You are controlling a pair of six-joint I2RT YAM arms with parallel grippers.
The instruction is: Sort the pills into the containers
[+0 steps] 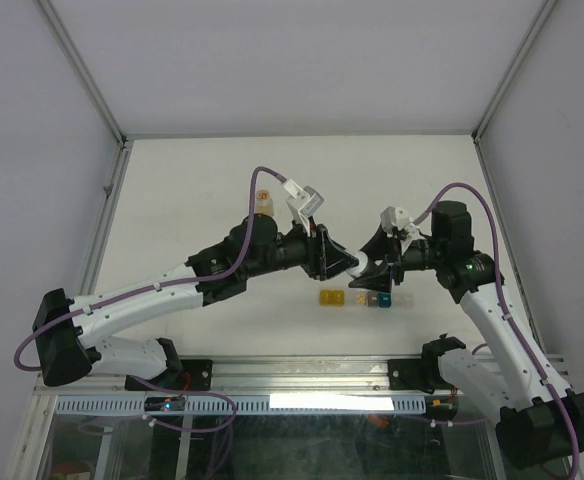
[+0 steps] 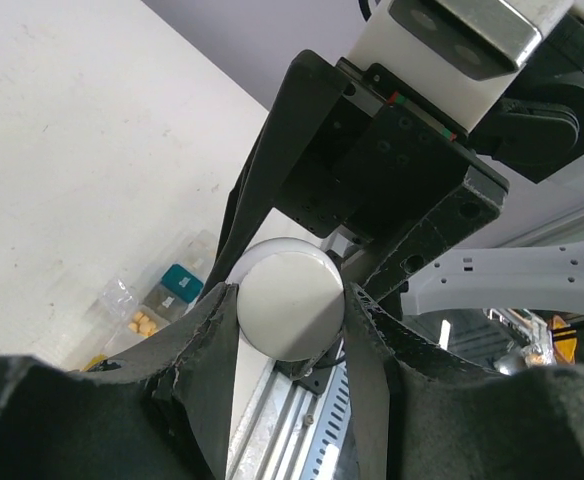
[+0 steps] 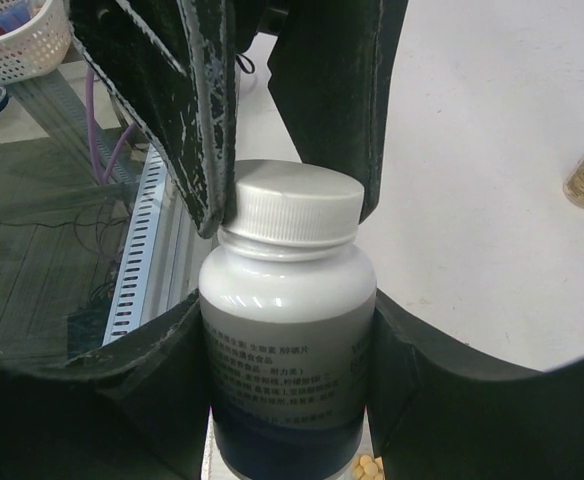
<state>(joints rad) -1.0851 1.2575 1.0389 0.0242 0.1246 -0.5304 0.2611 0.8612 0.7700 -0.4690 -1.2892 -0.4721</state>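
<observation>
Right wrist view puts your right pincer clamped round the white bottle, held up off the counter, while your left pincer pinches its cap, which is not yet off. The containers sit on the counter just beneath. A few orange pills lie in one compartment, so most of the sorting looks to be ahead of you.

A row of small containers on the tabletop: yellow, clear and teal. One white bottle with one ribbed cap. One amber bottle.
</observation>
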